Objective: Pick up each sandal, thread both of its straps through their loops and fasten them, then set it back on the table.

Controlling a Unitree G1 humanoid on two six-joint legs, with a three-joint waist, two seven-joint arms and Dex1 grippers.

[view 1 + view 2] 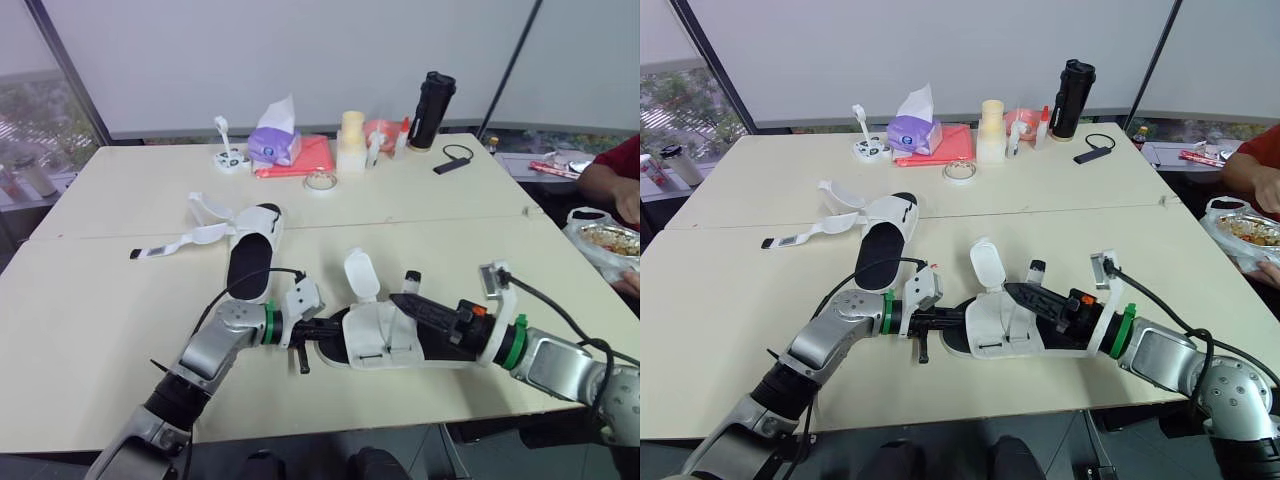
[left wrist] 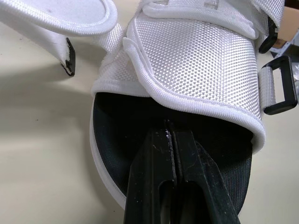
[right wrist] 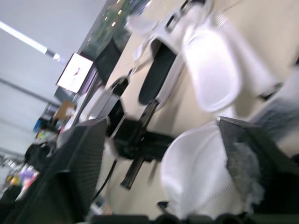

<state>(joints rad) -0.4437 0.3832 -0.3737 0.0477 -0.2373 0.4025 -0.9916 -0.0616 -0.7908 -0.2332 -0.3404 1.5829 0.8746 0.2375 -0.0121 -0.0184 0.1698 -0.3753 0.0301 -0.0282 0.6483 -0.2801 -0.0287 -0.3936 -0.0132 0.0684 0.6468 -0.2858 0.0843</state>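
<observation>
A white sandal (image 1: 375,335) with a black insole lies near the table's front edge, between my two grippers. One of its straps (image 1: 360,272) stands up loose, and a black loop (image 2: 280,81) hangs at its side. My left gripper (image 1: 322,327) is shut on the toe end of the sole, its fingers (image 2: 154,177) pressed together over the insole. My right gripper (image 1: 420,308) reaches in from the heel side. It is open, its fingers (image 3: 74,177) spread on either side of the white upper. A second sandal (image 1: 252,255) lies further back on the left with its straps (image 1: 195,232) undone.
At the back of the table (image 1: 100,330) stand a purple tissue box (image 1: 273,146), a red folder (image 1: 310,157), a tape roll (image 1: 320,181), a cream cylinder (image 1: 352,140) and a black bottle (image 1: 433,110). A person's arm (image 1: 610,175) and a food container (image 1: 608,240) are at the right edge.
</observation>
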